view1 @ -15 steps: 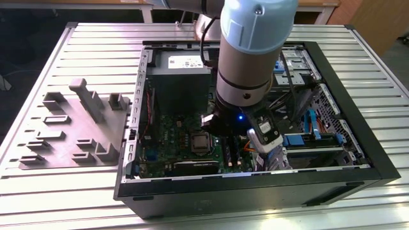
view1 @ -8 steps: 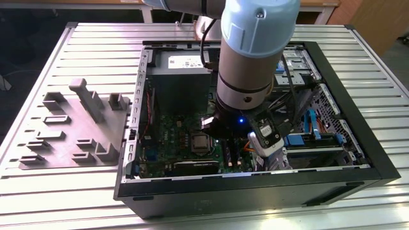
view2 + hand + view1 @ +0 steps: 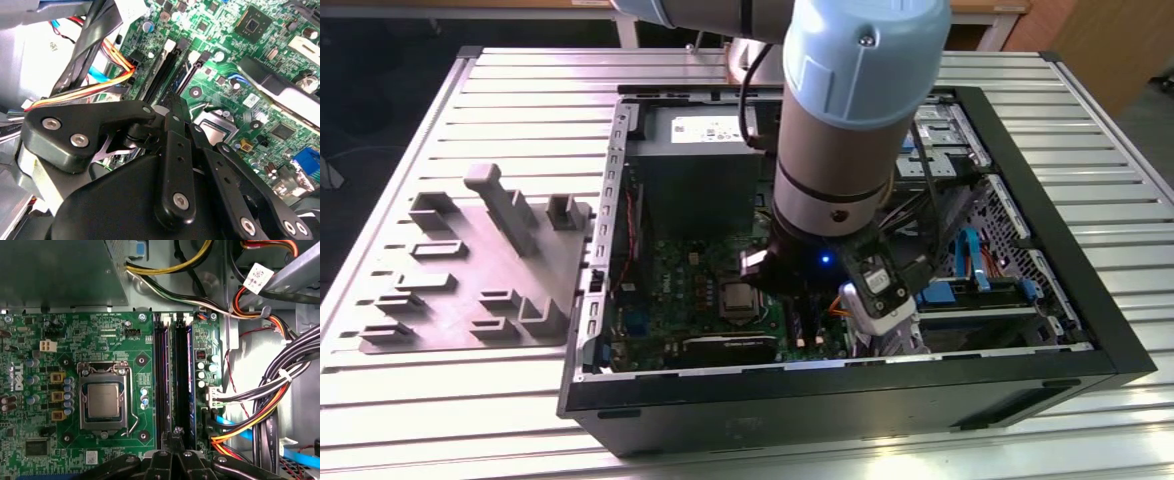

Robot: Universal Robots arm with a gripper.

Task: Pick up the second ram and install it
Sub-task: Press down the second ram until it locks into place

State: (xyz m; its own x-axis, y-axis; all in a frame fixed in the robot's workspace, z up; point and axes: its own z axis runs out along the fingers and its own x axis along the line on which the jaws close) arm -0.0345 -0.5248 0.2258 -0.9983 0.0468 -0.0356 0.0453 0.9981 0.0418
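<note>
Inside the case: the arm (image 3: 854,120) reaches down into the open case (image 3: 1067,330), over the motherboard (image 3: 100,330).
Claw: in the first wrist view the claw (image 3: 175,434) hangs low over the motherboard's slots (image 3: 161,380), at the end farthest from the power supply (image 3: 60,270). Its fingertips are drawn together with no clear gap. Whether anything is pinched between them cannot be told.
Ram: the ram (image 3: 187,365) is a long dark stick standing in the slot bank on the motherboard, running straight away from the claw tips. Whether it is fully seated cannot be told.
CPU: the CPU (image 3: 102,400) sits in its socket on the motherboard, beside the slots.
Cables: the cables (image 3: 270,405), black, orange, red and blue, run just off the motherboard's edge, on the far side of the slots from the CPU.
Tray: the grey tray (image 3: 467,270) with upright tabs lies on the surface (image 3: 1107,200), well off the motherboard and outside the case, on the exterior view's left.
</note>
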